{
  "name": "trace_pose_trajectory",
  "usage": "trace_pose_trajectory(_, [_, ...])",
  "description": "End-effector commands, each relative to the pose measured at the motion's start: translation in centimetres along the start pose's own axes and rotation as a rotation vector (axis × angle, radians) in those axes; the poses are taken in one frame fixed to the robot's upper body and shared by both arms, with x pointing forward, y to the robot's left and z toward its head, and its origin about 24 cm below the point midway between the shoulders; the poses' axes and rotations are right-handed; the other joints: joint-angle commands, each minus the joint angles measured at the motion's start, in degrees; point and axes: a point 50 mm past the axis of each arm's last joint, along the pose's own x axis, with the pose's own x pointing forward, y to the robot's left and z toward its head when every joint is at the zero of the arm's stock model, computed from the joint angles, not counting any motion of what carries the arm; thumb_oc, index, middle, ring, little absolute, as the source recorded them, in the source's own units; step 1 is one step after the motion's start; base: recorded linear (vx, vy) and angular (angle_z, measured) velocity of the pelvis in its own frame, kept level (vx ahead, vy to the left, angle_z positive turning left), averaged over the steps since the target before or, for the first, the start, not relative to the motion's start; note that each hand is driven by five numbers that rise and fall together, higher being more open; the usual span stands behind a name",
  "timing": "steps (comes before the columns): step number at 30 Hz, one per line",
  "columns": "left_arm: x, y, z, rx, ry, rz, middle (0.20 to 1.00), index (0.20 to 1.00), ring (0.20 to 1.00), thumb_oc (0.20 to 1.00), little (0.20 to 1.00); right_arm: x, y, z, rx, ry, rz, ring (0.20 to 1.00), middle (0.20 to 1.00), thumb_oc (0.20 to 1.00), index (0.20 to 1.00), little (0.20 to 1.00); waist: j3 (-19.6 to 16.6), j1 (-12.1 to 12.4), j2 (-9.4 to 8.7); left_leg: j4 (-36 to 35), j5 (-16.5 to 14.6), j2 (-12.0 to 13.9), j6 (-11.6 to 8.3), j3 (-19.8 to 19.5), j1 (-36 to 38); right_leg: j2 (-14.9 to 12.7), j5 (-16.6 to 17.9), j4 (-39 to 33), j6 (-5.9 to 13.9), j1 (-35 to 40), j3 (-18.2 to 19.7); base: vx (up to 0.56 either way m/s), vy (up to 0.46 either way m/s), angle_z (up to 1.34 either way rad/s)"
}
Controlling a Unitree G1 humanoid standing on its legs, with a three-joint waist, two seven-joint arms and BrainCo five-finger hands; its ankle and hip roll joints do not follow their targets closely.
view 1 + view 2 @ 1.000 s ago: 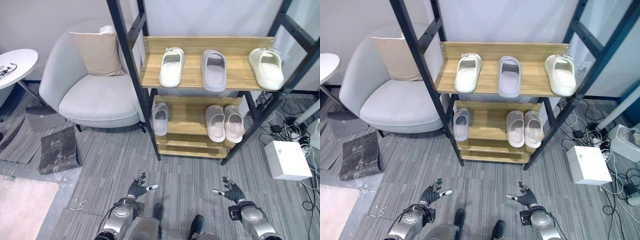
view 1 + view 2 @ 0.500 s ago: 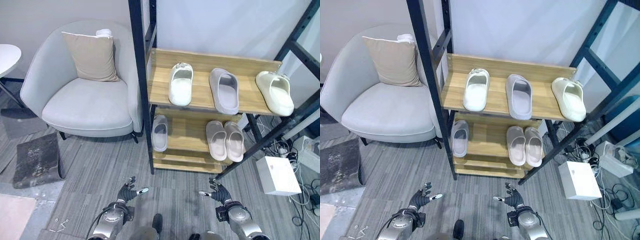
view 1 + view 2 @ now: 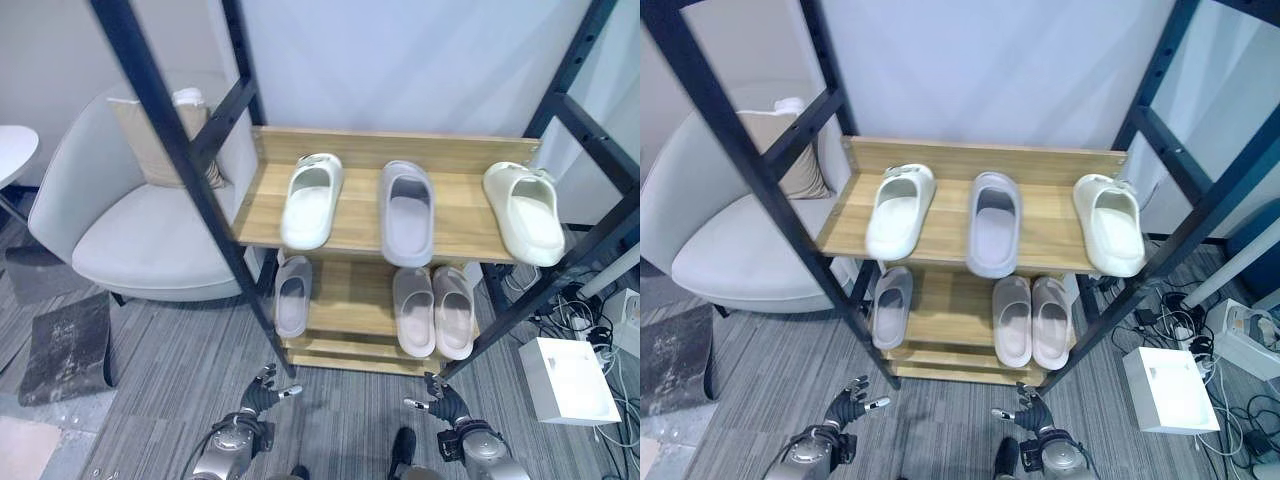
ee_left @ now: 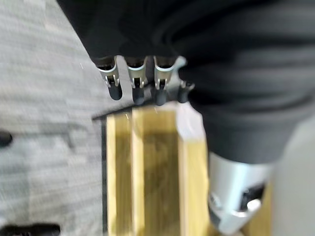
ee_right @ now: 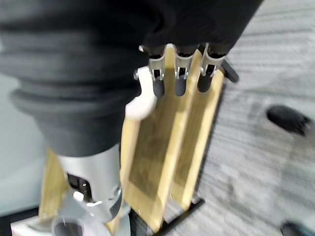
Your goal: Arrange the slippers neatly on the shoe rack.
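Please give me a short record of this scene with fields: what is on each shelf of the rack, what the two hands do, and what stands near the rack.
top shelf: white slipper, grey slipper and cream slipper, set apart from each other
lower shelf: single grey slipper at the left; beige pair side by side at the right
left hand: open, well above the carpet, holds nothing
right hand: open, well above the carpet, holds nothing
beside the rack: grey armchair with a beige cushion at the left; white box on the floor at the right

Shoe rack (image 3: 340,235): 3 slippers (image 3: 408,212) above, 3 below.
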Motion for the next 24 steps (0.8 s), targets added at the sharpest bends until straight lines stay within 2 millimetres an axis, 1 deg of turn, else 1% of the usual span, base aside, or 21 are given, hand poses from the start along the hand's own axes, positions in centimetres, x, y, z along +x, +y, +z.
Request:
trace_pose_trajectory(1, [1.0, 0.0, 4.1, 0.041, -0.154, -0.023, 1.000, 1.000, 1.000, 1.000, 1.000, 0.7, -0.2, 3.6, -0.020, -0.147, 0.012, 1.000, 1.000, 1.000, 1.000, 1.000, 0.89, 1.39, -1.84, 11.83, -0.42, -2.76, -1.72, -2.48, -3.18, -1.34, -5.48, 0.09, 3.51, 3.15, -0.40, 0.09, -0.130, 0.19])
trace_pose_trajectory(2, [1.0, 0.0, 4.1, 0.041, -0.154, -0.023, 1.000, 1.000, 1.000, 1.000, 1.000, 0.7, -0.2, 3.6, -0.020, -0.147, 0.012, 1.000, 1.000, 1.000, 1.000, 1.000, 0.90, 1.34, -1.80, 12.09, -0.55, -2.75, -1.75, -2.54, -3.32, -1.31, -5.49, 0.09, 3.48, 3.16, -0.46, 0.09, -0.174, 0.06])
trace_pose_trajectory(3, [1.1, -0.3, 4.4, 0.031, -0.162, -0.031, 1.000, 1.000, 1.000, 1.000, 1.000, 0.8, -0.2, 4.1, -0.024, -0.167, 0.018, 1.000, 1.000, 1.000, 1.000, 1.000, 2.16, 2.17, -1.88, 18.26, 2.18, -3.52, -2.49, -3.17, -6.09, -1.01, -6.61, 0.09, 2.51, 4.56, -0.33, 0.04, -0.107, -0.10])
trace_pose_trajectory(4, [1.1, -0.3, 4.4, 0.031, -0.163, -0.031, 1.000, 1.000, 1.000, 1.000, 1.000, 0.8, -0.3, 4.1, -0.024, -0.167, 0.018, 1.000, 1.000, 1.000, 1.000, 1.000, 2.16, 2.09, -1.86, 18.59, 2.05, -3.55, -2.49, -3.25, -6.30, -1.01, -6.61, 0.09, 2.51, 4.54, -0.41, 0.06, -0.167, -0.04])
trace_pose_trajectory(5, [1.2, -0.5, 4.6, 0.031, -0.170, -0.038, 1.000, 1.000, 1.000, 1.000, 1.000, 0.8, -0.3, 4.3, -0.031, -0.174, 0.017, 1.000, 1.000, 1.000, 1.000, 1.000, 3.05, 2.46, -2.20, 22.21, 3.33, -4.19, -2.80, -3.13, -8.26, -1.19, -7.04, 0.09, 2.13, 5.17, -0.63, 0.02, -0.093, -0.04])
trace_pose_trajectory(6, [1.2, -0.8, 4.7, 0.035, -0.171, -0.047, 1.000, 1.000, 1.000, 1.000, 1.000, 0.8, -0.4, 4.3, -0.035, -0.173, 0.015, 1.000, 1.000, 1.000, 1.000, 1.000, 3.42, 2.46, -2.32, 23.42, 3.31, -4.24, -2.68, -2.11, -9.97, -1.22, -7.68, 0.09, 1.85, 5.35, -1.04, 0.04, -0.119, -0.01])
trace_pose_trajectory(7, [1.2, -1.0, 4.8, 0.036, -0.174, -0.052, 1.000, 1.000, 1.000, 1.000, 1.000, 0.8, -0.5, 4.4, -0.038, -0.173, 0.012, 1.000, 1.000, 1.000, 1.000, 1.000, 3.63, 2.45, -2.33, 21.40, 2.98, -4.13, -2.42, -1.19, -10.94, -1.06, -8.24, 0.09, 1.76, 5.35, -1.23, 0.10, -0.072, 0.00])
trace_pose_trajectory(8, [1.3, -1.1, 4.4, 0.044, -0.155, -0.053, 1.000, 1.000, 1.000, 1.000, 1.000, 0.9, -0.7, 4.3, -0.038, -0.168, 0.006, 1.000, 1.000, 1.000, 1.000, 1.000, 3.12, 2.25, -2.13, 13.75, 1.05, -3.62, -1.60, 0.84, -11.87, -0.83, -9.18, 0.09, 2.25, 5.27, -1.68, 0.10, -0.040, 0.14])
trace_pose_trajectory(9, [1.3, -1.1, 4.4, 0.044, -0.155, -0.053, 1.000, 1.000, 1.000, 1.000, 1.000, 0.8, -0.7, 4.3, -0.039, -0.168, 0.006, 1.000, 1.000, 1.000, 1.000, 1.000, 3.12, 2.36, -2.13, 13.29, 1.16, -3.57, -1.61, 0.97, -11.52, -0.82, -9.26, 0.09, 2.26, 5.33, -1.56, 0.15, -0.004, 0.36])
trace_pose_trajectory(10, [1.3, -1.4, 3.9, 0.064, -0.139, -0.058, 1.000, 1.000, 1.000, 1.000, 1.000, 0.8, -0.8, 4.1, -0.040, -0.161, 0.002, 1.000, 1.000, 1.000, 1.000, 1.000, 2.74, 2.02, -1.24, 5.94, 4.21, -2.90, -0.90, 3.63, -13.72, -0.14, -9.80, 0.09, 2.55, 5.93, -2.34, 0.08, 0.008, 0.42])
trace_pose_trajectory(11, [1.3, -1.4, 3.9, 0.063, -0.138, -0.058, 1.000, 1.000, 1.000, 1.000, 1.000, 0.8, -0.8, 4.0, -0.040, -0.160, 0.002, 1.000, 1.000, 1.000, 1.000, 1.000, 2.67, 2.04, -1.26, 5.31, 4.53, -2.91, -0.92, 3.67, -13.41, -0.16, -9.85, 0.09, 2.55, 5.93, -2.31, 0.11, -0.003, 0.51])
trace_pose_trajectory(12, [1.3, -1.3, 3.6, 0.068, -0.126, -0.055, 1.000, 1.000, 1.000, 1.000, 1.000, 0.7, -0.8, 4.2, -0.042, -0.168, 0.001, 1.000, 1.000, 1.000, 1.000, 1.000, 2.73, 2.15, -1.02, 3.32, 6.80, -2.59, -1.18, 5.48, -14.40, 0.40, -10.41, 0.09, 2.32, 6.30, -2.62, 0.05, -0.017, 0.32])
trace_pose_trajectory(14, [1.2, -1.1, 3.4, 0.064, -0.124, -0.048, 1.000, 1.000, 1.000, 1.000, 1.000, 0.6, -0.6, 4.1, -0.048, -0.168, 0.010, 1.000, 1.000, 1.000, 1.000, 1.000, 2.48, 2.32, -1.02, 2.30, 6.68, -2.77, -1.02, 4.91, -13.49, 0.64, -10.41, 0.09, 2.32, 6.18, -2.39, 0.08, -0.001, 0.00])
trace_pose_trajectory(15, [1.2, -1.0, 3.4, 0.067, -0.121, -0.045, 1.000, 1.000, 1.000, 1.000, 1.000, 0.6, -0.5, 3.9, -0.062, -0.160, 0.012, 1.000, 1.000, 1.000, 1.000, 1.000, 1.90, 1.95, -0.78, 0.21, 6.88, -3.00, -0.79, 4.88, -11.99, 0.72, -10.42, 0.09, 2.39, 6.30, -2.60, 0.13, 0.034, -0.31])
trace_pose_trajectory(17, [1.1, -1.0, 3.2, 0.067, -0.115, -0.046, 1.000, 1.000, 1.000, 1.000, 1.000, 0.6, -0.5, 3.7, -0.061, -0.155, 0.013, 1.000, 1.000, 1.000, 1.000, 1.000, 1.50, 1.70, -0.67, -0.54, 7.00, -3.00, -0.79, 5.03, -11.12, 0.68, -10.47, 0.09, 2.42, 6.41, -2.56, 0.09, 0.043, -0.24])
trace_pose_trajectory(19, [1.0, -0.7, 2.9, 0.060, -0.106, -0.037, 1.000, 1.000, 1.000, 1.000, 1.000, 0.3, -0.4, 4.3, -0.119, -0.192, 0.025, 1.000, 1.000, 1.000, 1.000, 1.000, 0.82, 1.51, -0.56, -1.49, 6.49, -3.10, -0.46, 5.56, -9.17, 0.52, -10.71, 0.09, 2.38, 6.80, -2.34, 0.08, 0.064, 0.04])
trace_pose_trajectory(20, [1.0, -0.7, 2.9, 0.060, -0.106, -0.037, 1.000, 1.000, 1.000, 1.000, 1.000, 0.3, -0.4, 4.3, -0.119, -0.192, 0.025, 1.000, 1.000, 1.000, 1.000, 1.000, 0.85, 1.52, -0.55, -1.50, 6.48, -3.10, -0.46, 5.57, -9.12, 0.52, -10.71, 0.09, 2.38, 6.84, -2.33, 0.05, 0.047, 0.00])
trace_pose_trajectory(21, [1.0, -0.7, 3.1, 0.065, -0.114, -0.038, 1.000, 1.000, 1.000, 1.000, 1.000, 0.0, -0.5, 5.4, -0.177, -0.241, 0.026, 1.000, 1.000, 1.000, 1.000, 1.000, 0.82, 1.42, -0.73, -1.71, 6.23, -3.05, -0.31, 5.71, -8.58, 0.55, -10.82, 0.09, 2.38, 6.99, -2.24, 0.02, 0.017, -0.04])
trace_pose_trajectory(22, [1.0, -0.7, 3.1, 0.065, -0.113, -0.038, 1.000, 1.000, 1.000, 1.000, 1.000, 0.0, -0.5, 5.4, -0.177, -0.240, 0.026, 1.000, 1.000, 1.000, 1.000, 1.000, 0.84, 1.43, -0.71, -1.71, 6.22, -3.05, -0.31, 5.72, -8.55, 0.56, -10.82, 0.09, 2.38, 7.02, -2.23, 0.04, 0.025, -0.06])
trace_pose_trajectory(23, [0.9, -0.7, 3.5, 0.076, -0.135, -0.040, 1.000, 1.000, 1.000, 1.000, 1.000, -0.8, -0.8, 7.0, -0.288, -0.332, 0.022, 1.000, 1.000, 1.000, 1.000, 1.000, 0.95, 1.31, -1.05, -1.73, 5.87, -3.00, -0.17, 5.74, -8.09, 0.62, -10.82, 0.09, 2.47, 7.15, -2.00, 0.00, 0.000, 0.00])
trace_pose_trajectory(24, [0.9, -0.6, 3.8, 0.082, -0.148, -0.034, 1.000, 1.000, 1.000, 1.000, 1.000, -1.3, -0.9, 7.7, -0.317, -0.375, 0.024, 1.000, 1.000, 1.000, 1.000, 1.000, 1.08, 1.20, -1.24, -1.71, 5.67, -3.00, -0.11, 5.69, -7.91, 0.67, -10.86, 0.09, 2.51, 7.21, -1.93, 0.00, 0.000, 0.00])
